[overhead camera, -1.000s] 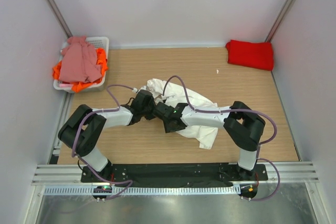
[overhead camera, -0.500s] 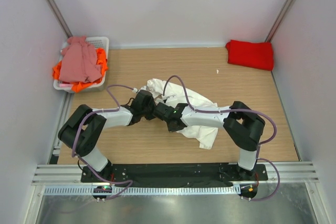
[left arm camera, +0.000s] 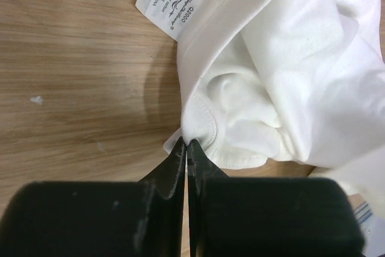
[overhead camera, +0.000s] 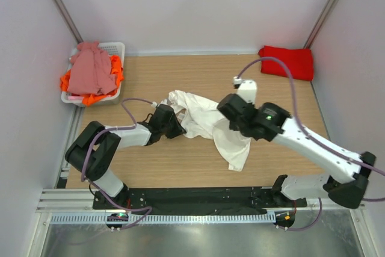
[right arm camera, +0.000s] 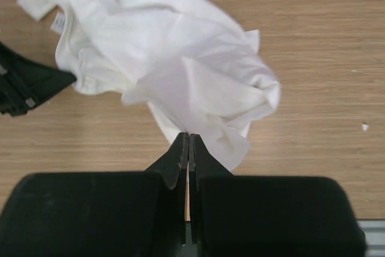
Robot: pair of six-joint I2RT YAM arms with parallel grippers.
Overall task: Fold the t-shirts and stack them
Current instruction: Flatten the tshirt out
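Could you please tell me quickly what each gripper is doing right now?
Left gripper: closed on the white t-shirt, at its edge.
Right gripper: closed on a fold of it.

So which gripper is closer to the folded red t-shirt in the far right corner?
Right. The right gripper pinches the white t-shirt mid-table, left of the red t-shirt and closer to the bases. The left gripper holds that shirt's collar edge, farther left still.

Mid table [overhead camera: 180, 76]: white t-shirt [overhead camera: 201, 118] blocks; basket [overhead camera: 118, 46] far-left corner, red t-shirt [overhead camera: 287, 62] far-right; open wood between.
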